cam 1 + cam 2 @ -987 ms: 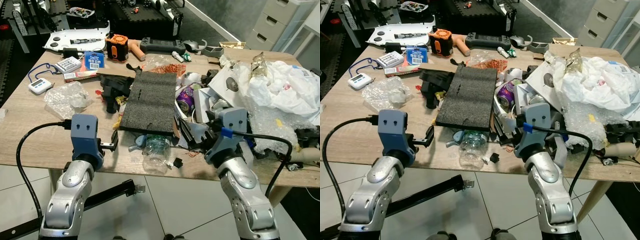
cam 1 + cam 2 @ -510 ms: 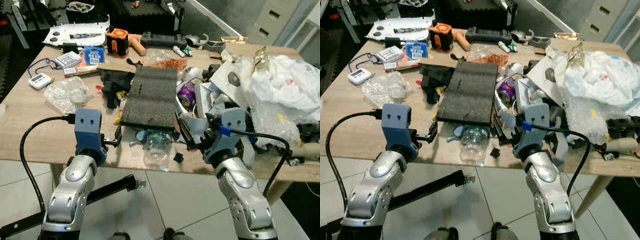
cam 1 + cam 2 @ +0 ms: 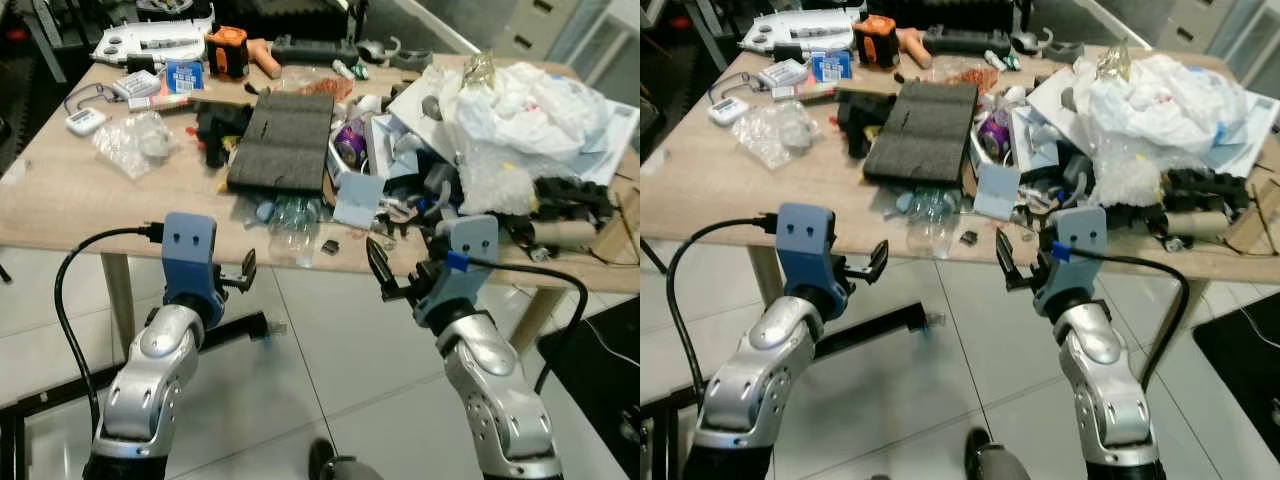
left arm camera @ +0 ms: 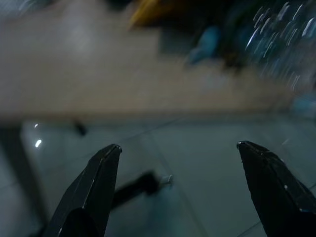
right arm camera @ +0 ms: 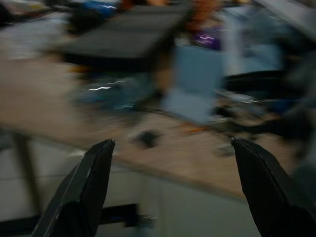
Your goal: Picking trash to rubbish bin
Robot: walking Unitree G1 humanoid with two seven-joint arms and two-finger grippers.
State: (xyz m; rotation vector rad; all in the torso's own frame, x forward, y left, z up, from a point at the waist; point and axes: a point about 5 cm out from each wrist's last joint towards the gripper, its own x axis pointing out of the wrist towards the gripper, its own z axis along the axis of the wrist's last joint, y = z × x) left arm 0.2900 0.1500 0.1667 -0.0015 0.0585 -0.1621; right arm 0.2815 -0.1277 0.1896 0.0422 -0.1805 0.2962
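Both arms off counter (image 3: 80, 205) edge, above floor. Left gripper (image 3: 247, 272) fingers spread, empty; right gripper (image 3: 377, 272) fingers spread, empty. Trash: crushed clear bottle (image 3: 290, 220) at near counter edge, below dark foam slab (image 3: 282, 140); purple can (image 3: 349, 145) in clutter beside white plastic bags (image 3: 520, 100). Risk: blurred wrist views, mis-aimed reach could knock bottle off. No bin or other container made out.
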